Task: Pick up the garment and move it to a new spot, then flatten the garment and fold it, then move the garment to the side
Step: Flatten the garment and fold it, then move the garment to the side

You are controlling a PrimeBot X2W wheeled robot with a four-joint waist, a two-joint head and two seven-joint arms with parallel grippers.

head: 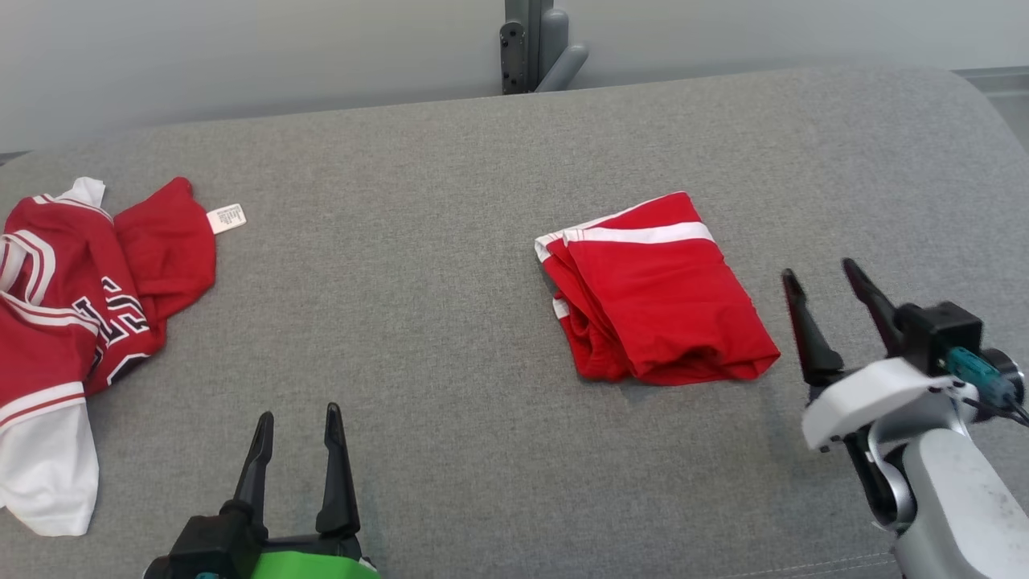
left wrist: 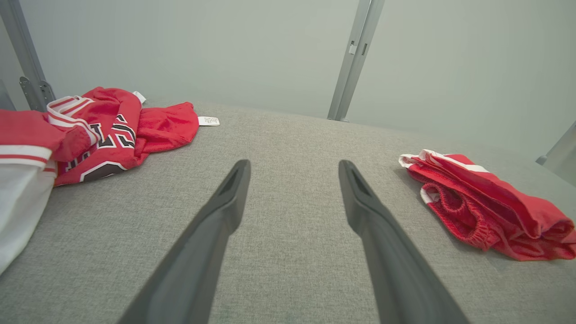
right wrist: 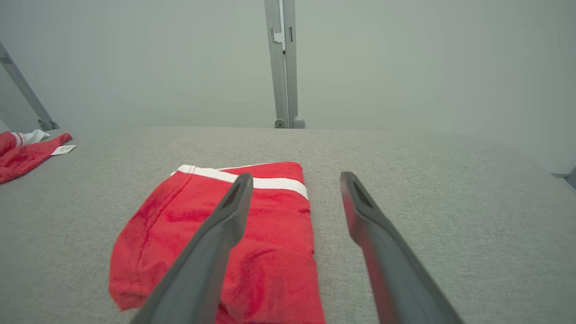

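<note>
I see the red shorts lying folded on the grey bench, a little right of the middle. Their long axis goes from far to near, and the near end leans to the right. The end with the white stripe points away from me. The right hand is just beside them, fingers wide, holding nothing. The left hand is also wide and empty, well apart from them. A red and white jersey lies at the left edge.

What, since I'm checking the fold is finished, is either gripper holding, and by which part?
Nothing is held. The left gripper and right gripper are both open; the folded red garment lies free on the grey cushion.
</note>
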